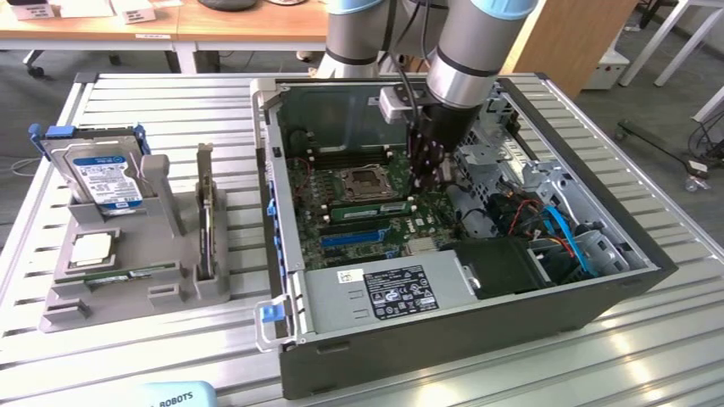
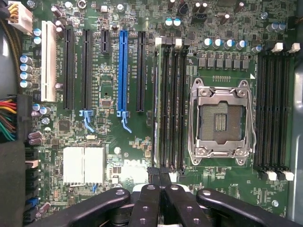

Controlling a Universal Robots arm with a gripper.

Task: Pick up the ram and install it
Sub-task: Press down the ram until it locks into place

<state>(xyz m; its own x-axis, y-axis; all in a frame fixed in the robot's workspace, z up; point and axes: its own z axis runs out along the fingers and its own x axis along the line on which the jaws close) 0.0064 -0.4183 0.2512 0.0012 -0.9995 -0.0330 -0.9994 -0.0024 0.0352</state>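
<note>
Over the motherboard [image 2: 124,142], end effector [image 2: 159,174] closed.

Robotics lab, slatted metal bench [image 1: 169,106], opened computer case [image 1: 453,339]

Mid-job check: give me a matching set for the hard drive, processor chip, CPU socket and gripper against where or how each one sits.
Things:
1. hard drive
2. processor chip
3. CPU socket
4. gripper

States:
A. shut, over the motherboard inside the case
B. lying flat in the grey holder
C. standing upright in the grey holder
D. empty, on the motherboard

Pairs: 1-C, 2-B, 3-D, 4-A
</note>
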